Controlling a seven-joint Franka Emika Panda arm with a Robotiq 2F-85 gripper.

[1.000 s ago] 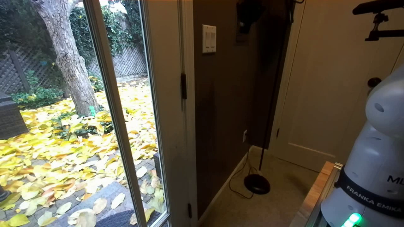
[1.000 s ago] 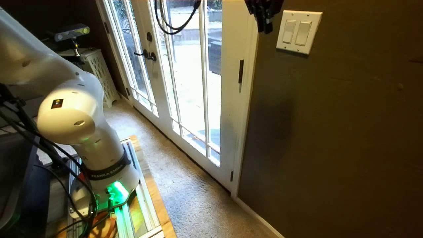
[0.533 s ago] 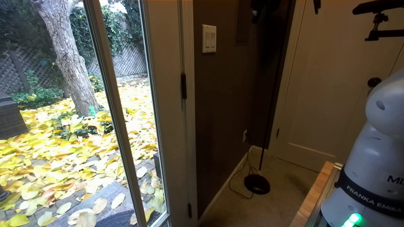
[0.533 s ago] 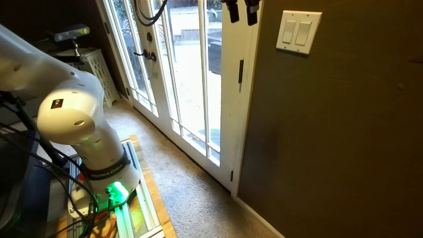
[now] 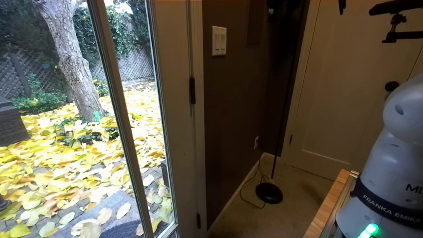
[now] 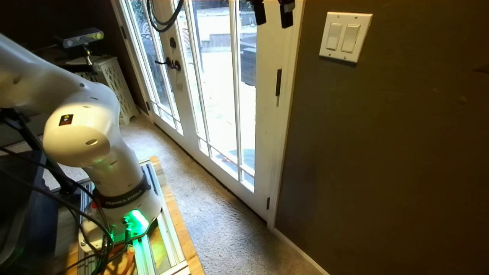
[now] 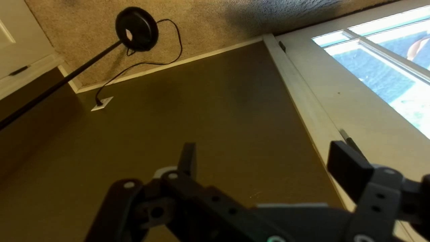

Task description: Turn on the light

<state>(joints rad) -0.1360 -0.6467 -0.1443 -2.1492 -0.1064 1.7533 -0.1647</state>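
Your black two-fingered gripper (image 6: 273, 23) hangs at the top edge of an exterior view, its fingers spread wide apart, seen against the hinge side of the white glass-paned door (image 6: 265, 114). The white rectangular switch plate with two flat rockers (image 6: 342, 37) is on the brown painted wall (image 6: 382, 160), near the white-painted door frame (image 6: 280, 133) and apart from your gripper. Brown wall runs on below the plate and toward the picture's right. In the wrist view you see that wall between your fingertips; the finger (image 7: 349, 168) at picture right overlaps the frame, and how near it is you cannot tell. At picture left, a slim black pole (image 7: 63, 81) slants to its round black base (image 7: 137, 29).
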